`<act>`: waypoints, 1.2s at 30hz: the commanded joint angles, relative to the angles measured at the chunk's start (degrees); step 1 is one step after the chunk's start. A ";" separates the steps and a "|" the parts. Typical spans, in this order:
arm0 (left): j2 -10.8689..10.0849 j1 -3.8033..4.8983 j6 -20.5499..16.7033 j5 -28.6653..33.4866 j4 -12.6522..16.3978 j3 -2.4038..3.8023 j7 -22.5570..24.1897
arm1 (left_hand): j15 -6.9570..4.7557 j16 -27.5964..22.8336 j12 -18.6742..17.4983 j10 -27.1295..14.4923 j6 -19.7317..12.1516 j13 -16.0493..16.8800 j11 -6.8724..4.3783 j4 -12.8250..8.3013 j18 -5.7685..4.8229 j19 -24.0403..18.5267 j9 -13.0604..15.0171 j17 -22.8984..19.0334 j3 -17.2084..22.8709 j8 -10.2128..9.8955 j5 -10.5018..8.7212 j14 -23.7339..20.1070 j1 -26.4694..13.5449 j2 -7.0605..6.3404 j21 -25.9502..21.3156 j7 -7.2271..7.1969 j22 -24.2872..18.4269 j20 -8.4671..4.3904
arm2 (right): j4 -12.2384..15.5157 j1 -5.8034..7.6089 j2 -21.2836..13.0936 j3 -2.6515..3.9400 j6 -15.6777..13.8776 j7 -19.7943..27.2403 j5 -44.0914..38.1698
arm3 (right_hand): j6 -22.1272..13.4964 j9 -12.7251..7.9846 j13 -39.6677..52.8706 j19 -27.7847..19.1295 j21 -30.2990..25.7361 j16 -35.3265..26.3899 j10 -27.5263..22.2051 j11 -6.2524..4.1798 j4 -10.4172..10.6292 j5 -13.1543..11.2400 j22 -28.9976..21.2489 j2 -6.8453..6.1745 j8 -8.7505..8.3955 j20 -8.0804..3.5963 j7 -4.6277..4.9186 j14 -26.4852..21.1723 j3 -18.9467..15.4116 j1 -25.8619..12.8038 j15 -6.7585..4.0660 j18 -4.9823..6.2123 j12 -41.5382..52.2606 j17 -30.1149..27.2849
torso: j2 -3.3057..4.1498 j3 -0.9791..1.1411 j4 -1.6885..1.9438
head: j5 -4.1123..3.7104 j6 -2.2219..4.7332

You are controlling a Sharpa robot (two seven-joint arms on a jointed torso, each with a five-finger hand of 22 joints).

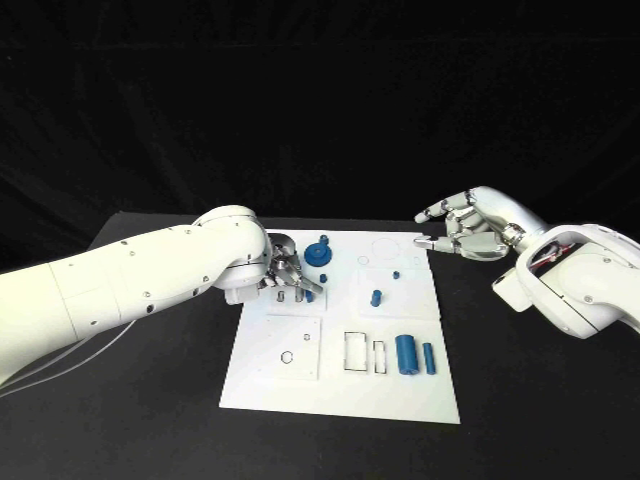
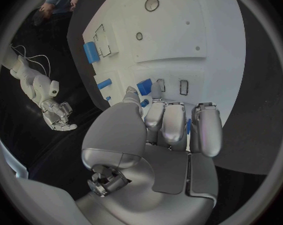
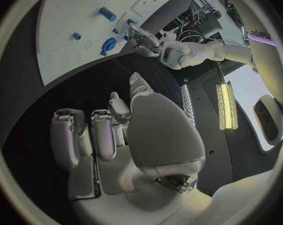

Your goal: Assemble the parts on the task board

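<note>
Early stage: task board (image 1: 263, 385) mid-tabletop, blue parts (image 1: 417, 356) mostly loose. Left hand (image 1: 287, 277) pinches a small part (image 2: 188, 126) over the board; right hand (image 1: 469, 225) curled, holding nothing, off the board's far corner.

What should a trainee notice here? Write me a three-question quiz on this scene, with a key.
1. Multiple choice: which hand is right beside the round blue knob on the task board? A. left hand B. right hand C. both
2. True or false: the right hand holds the two blue cylinders.
3. Fill in: seen from the robot, the cylinders lie side by side in the board's ___ right part (near or far).

Key: 1 A. 2 False; they lie on the board, away from it. 3 near.
</note>
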 commanded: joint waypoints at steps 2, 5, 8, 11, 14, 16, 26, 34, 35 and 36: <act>0.19 0.06 -0.52 0.89 -0.02 0.00 0.23 | -0.30 -0.38 -0.22 -0.54 -0.94 -0.35 -0.33 -1.33 -1.02 0.22 0.75 0.10 2.01 0.39 -0.19 0.85 3.50 1.25 0.31 -0.13 1.30 -0.01 | -0.12 -0.08 0.24 0.01 1.46 -0.52 -2.08 | 0.11 -0.09 -0.06 1.96 -0.20 -0.37 0.29 0.11 0.00 0.22 10.79 0.18 0.28 -0.36 -0.12 3.50 -0.37 -0.43 -0.35 0.86 0.07 5.07 | 0.00 0.01 0.00 | 0.09 -0.06; 0.23 0.06 -0.63 1.00 0.00 0.00 0.29 | -0.59 -0.45 -0.74 -0.93 -1.83 -0.78 -0.69 -4.15 -0.98 0.08 1.20 0.15 5.27 0.20 -0.14 0.84 8.75 2.36 0.23 -0.50 1.16 -0.09 | -0.17 -0.12 0.37 0.00 1.92 -0.72 -3.14 | 0.08 -0.13 -0.14 1.87 -0.37 -0.49 0.26 0.10 -0.10 0.42 10.68 0.24 0.29 -0.38 -0.12 3.46 -0.38 -0.33 -0.37 0.90 0.01 4.93 | -0.02 0.00 0.02 | 0.08 -0.09; 0.25 0.06 -0.80 1.14 0.07 0.00 0.37 | -0.71 -0.51 -1.38 -1.38 -2.57 -1.24 -0.78 -5.71 -0.96 0.00 1.43 0.21 8.41 -0.22 -0.09 0.84 11.94 2.69 0.20 -0.56 1.11 -0.23 | -0.20 -0.17 0.47 0.00 2.22 -0.86 -3.69 | 0.08 -0.13 -0.14 1.87 -0.37 -0.49 0.26 0.09 -0.10 0.42 10.68 0.25 0.29 -0.38 -0.13 3.46 -0.38 -0.33 -0.37 0.90 0.01 4.93 | 0.02 0.01 0.00 | 0.09 -0.08; 0.25 0.06 -0.92 1.70 0.11 0.00 0.43 | -0.81 -0.57 -2.34 -1.99 -3.27 -1.95 -0.82 -7.23 -0.93 -0.14 1.57 0.28 12.58 -0.76 -0.05 0.83 14.88 2.10 0.12 -0.54 0.98 -0.36 | -0.28 -0.20 0.55 -0.01 2.38 -0.95 -3.96 | 0.09 -0.20 -0.24 1.88 -0.41 -0.55 0.26 0.07 -0.26 0.96 10.67 0.37 0.36 -0.41 -0.14 3.46 -0.42 -0.20 -0.40 0.91 -0.03 4.91 | 0.02 0.00 -0.01 | 0.10 -0.10; 0.15 0.06 -1.17 2.52 0.19 0.00 0.45 | -0.12 -0.68 -3.60 -2.26 -3.93 -2.85 -0.22 -8.14 -0.92 -0.27 2.27 0.43 22.01 -1.12 0.04 0.79 15.70 -1.34 0.09 0.76 0.98 -0.29 | -0.35 -0.22 0.57 -0.01 2.51 -1.02 -4.09 | 0.08 -0.30 -0.33 1.86 -0.52 -0.60 0.28 0.04 -0.43 2.02 10.62 0.47 0.44 -0.45 -0.16 3.49 -0.51 -0.11 -0.43 0.92 -0.05 4.91 | -0.01 0.01 -0.01 | 0.11 -0.13; -0.02 0.06 -1.32 3.28 0.26 0.00 0.44 | -0.17 -0.79 -3.98 -1.87 -4.02 -3.18 -0.02 -7.62 -0.86 -0.33 3.70 0.63 34.81 -0.83 0.46 0.84 11.68 -7.69 0.12 1.22 1.09 0.09 | -0.40 -0.24 0.58 -0.02 2.58 -1.06 -4.14 | 0.09 -0.32 -0.34 1.90 -0.49 -0.61 0.29 0.04 -0.46 2.27 10.64 0.50 0.47 -0.46 -0.17 3.49 -0.54 -0.09 -0.44 0.91 -0.04 4.91 | 0.01 0.02 0.02 | 0.08 -0.15; -1.53 0.04 -2.92 5.48 1.05 0.00 0.49 | 0.01 -0.99 -4.45 -1.56 -4.13 -3.83 0.00 -10.66 -0.88 -0.39 7.13 0.89 49.78 0.89 -0.21 0.97 5.16 -11.89 0.10 0.67 1.18 0.24 | -0.63 -0.33 0.58 -0.03 2.67 -1.10 -4.16 | 0.11 -0.36 -0.31 1.93 -0.46 -0.58 0.36 0.03 -0.52 2.61 10.67 0.54 0.51 -0.48 -0.18 3.52 -0.58 -0.07 -0.45 0.90 0.02 4.98 | 0.01 0.07 0.09 | 0.30 -0.04; -3.79 0.02 -6.56 7.59 3.24 0.00 0.88 | -0.19 -1.02 -3.94 -0.73 -3.44 -3.38 -0.18 -13.39 -1.08 0.25 9.02 1.11 54.57 2.02 5.99 1.06 1.56 -13.62 0.63 0.45 2.27 0.10 | -0.70 -0.35 0.45 -0.03 2.61 -1.06 -4.00 | 0.11 -0.37 -0.30 1.93 -0.47 -0.60 0.38 0.03 -0.50 2.67 10.66 0.55 0.51 -0.48 -0.18 3.52 -0.60 -0.10 -0.46 0.90 0.04 4.96 | 0.02 0.07 0.11 | 0.44 -0.27; -4.06 0.01 -7.19 7.79 3.59 -0.01 0.94 | -0.22 -1.02 -4.00 -0.71 -3.39 -3.46 -0.20 -13.52 -1.09 0.26 9.12 1.13 54.75 2.09 6.32 1.06 1.36 -13.69 0.64 0.42 2.29 0.08 | -0.70 -0.35 0.42 -0.03 2.59 -1.06 -3.99 | 0.11 -0.37 -0.30 1.93 -0.47 -0.60 0.38 0.03 -0.50 2.67 10.66 0.55 0.51 -0.48 -0.18 3.52 -0.60 -0.10 -0.46 0.90 0.04 4.96 | 0.02 0.07 0.13 | 0.48 -0.31; -4.30 -0.01 -7.86 7.92 3.94 -0.01 1.01 | -0.26 -1.02 -4.17 -0.72 -3.32 -3.68 -0.23 -13.76 -1.10 0.29 9.30 1.16 55.03 2.22 6.93 1.07 1.05 -13.82 0.67 0.37 2.36 0.05 | -0.70 -0.35 0.39 -0.03 2.57 -1.06 -3.98 | 0.11 -0.37 -0.30 1.93 -0.47 -0.60 0.38 0.03 -0.50 2.67 10.66 0.55 0.51 -0.48 -0.18 3.52 -0.60 -0.10 -0.46 0.90 0.04 4.96 | 0.02 0.07 0.14 | 0.48 -0.33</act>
